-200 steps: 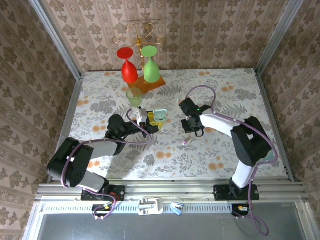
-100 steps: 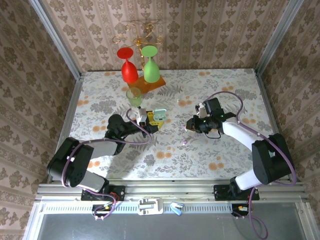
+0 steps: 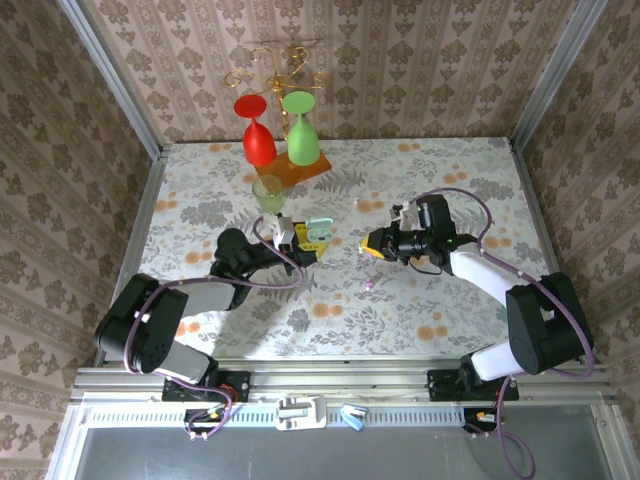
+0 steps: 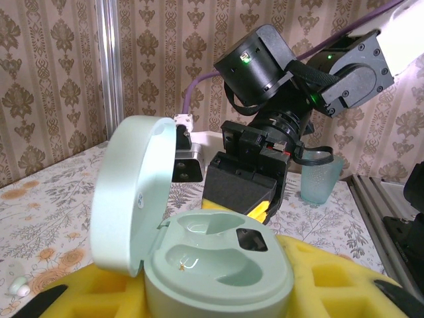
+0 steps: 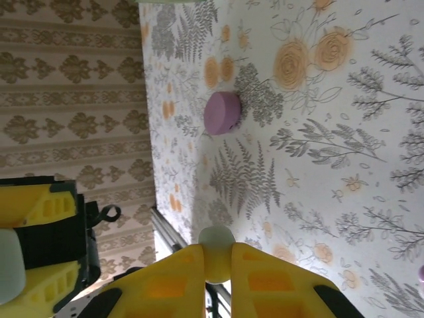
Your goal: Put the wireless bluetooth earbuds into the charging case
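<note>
A: Nearest, the lilac earbud (image 3: 370, 287) lay loose on the desk (image 3: 330, 320). Beyond it, the right hand (image 3: 373, 245) had swung from fingers-down to sideways, edging toward the charging case (image 3: 318, 232).
B: Carrying anything?
A: Wrist view said yes: pinched narrow on the pale earbud (image 5: 215, 253) (top view too coarse). Insertion likely next.
B: Left hand (image 3: 298, 248)?
A: Clamped on the case. Its wrist view showed the lid (image 4: 129, 199) up and the wells (image 4: 212, 255) bare.

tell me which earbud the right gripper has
The pale whitish earbud, pinched in the right gripper; the purple earbud lies loose on the table.
</note>
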Robot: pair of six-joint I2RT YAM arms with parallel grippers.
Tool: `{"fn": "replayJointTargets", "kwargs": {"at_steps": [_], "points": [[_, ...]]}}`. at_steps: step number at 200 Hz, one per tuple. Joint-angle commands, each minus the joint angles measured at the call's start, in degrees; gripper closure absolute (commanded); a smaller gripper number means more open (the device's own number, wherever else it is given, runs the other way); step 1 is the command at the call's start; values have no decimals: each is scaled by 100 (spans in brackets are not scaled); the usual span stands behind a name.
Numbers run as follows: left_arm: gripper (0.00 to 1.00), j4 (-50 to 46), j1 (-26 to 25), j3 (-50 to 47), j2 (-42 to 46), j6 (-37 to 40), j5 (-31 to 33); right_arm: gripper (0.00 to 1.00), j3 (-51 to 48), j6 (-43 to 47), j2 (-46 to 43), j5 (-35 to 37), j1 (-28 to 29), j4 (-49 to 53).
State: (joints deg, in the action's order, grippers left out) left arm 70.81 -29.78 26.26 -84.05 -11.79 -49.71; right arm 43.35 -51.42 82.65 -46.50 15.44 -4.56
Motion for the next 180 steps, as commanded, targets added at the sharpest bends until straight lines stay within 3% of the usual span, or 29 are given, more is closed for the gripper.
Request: {"fn": "replayJointTargets", "kwargs": {"at_steps": [1, 61, 180], "points": [[73, 235, 34, 108, -31, 39, -98, 89, -222, -831, -69, -418, -47, -883], [73, 231, 25, 90, 1, 21, -111, 89, -321, -1822, -126, -424, -93, -1345], [73, 240, 16, 150, -146, 98, -120, 90, -222, -1514, -564, -591, -67, -1167]]}}
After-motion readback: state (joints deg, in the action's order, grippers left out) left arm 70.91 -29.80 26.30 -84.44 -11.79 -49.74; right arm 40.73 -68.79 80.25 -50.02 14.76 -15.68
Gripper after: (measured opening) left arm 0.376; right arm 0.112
